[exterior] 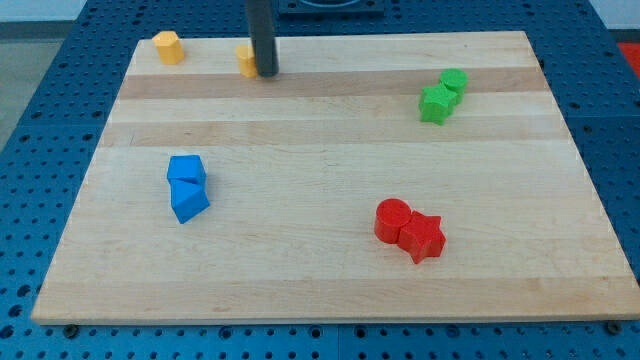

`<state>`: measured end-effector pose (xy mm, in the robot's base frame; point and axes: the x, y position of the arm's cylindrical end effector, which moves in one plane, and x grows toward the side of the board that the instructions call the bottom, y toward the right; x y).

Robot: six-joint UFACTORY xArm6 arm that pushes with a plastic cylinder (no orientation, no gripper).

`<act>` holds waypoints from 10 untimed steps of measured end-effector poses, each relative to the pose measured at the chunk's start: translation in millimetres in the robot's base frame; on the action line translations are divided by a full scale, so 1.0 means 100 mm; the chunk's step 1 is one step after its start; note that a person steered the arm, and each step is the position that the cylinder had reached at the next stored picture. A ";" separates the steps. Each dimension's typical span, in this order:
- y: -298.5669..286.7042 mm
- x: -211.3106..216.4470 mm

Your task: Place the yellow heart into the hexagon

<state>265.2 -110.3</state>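
Observation:
Two yellow blocks lie near the view's top left edge of the wooden board (330,280). The left one (167,47) looks like a hexagon. The right one (245,60) is partly hidden by my dark rod, and I cannot make out its shape for sure. My tip (265,73) rests on the board right against this block's right side. The two yellow blocks are about a block and a half's width apart.
Two green blocks (455,82) (436,104) touch each other at the upper right. Two blue blocks (187,169) (189,201) touch at the left middle. A red cylinder (392,220) touches a red star (423,238) at the lower right.

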 end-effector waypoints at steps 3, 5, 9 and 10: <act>0.15 -0.18; -0.40 -0.26; -0.96 -0.26; -0.33 -0.24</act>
<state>241.2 -142.8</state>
